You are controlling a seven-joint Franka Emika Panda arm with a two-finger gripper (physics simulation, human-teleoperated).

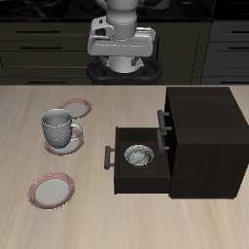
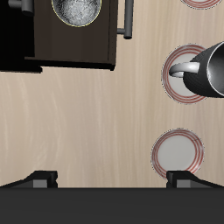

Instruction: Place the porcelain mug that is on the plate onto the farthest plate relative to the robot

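Nearest the counter's point(image 1: 19, 233) front edge lies the farthest plate point(image 1: 52, 190), pink-rimmed with a pale centre and nothing on it; as the plate most distant from the robot's base, it reads as the drop-off spot. Just behind it stands the porcelain mug point(image 1: 57, 126), upright on the plate point(image 1: 68, 142), a grey-white one whose rim peeks out around the mug's base. The mug's long axis is vertical, mouth up, and its loop handle sticks out sideways toward the dark cabinet point(image 1: 199, 141). In the wrist view the mug point(image 2: 208, 72) sits off to one side, not under the jaws. Behind the mug, a second pink-rimmed plate point(image 1: 74, 106) lies flat, closer to the robot and so not the target.

Beside these, the cabinet's lower drawer point(image 1: 136, 165) is pulled out toward the plates, with a small patterned bowl point(image 1: 139, 155) inside it.

Farthest back, the gripper point(image 1: 122, 64) hangs high above the counter's rear edge, well apart from the mug. Its jaws stand apart with nothing between them, as the wrist view shows by the two tips spread wide. My guess is the reach toward the mug has not begun; the upright pose and free handle side should allow a grasp at the rim.
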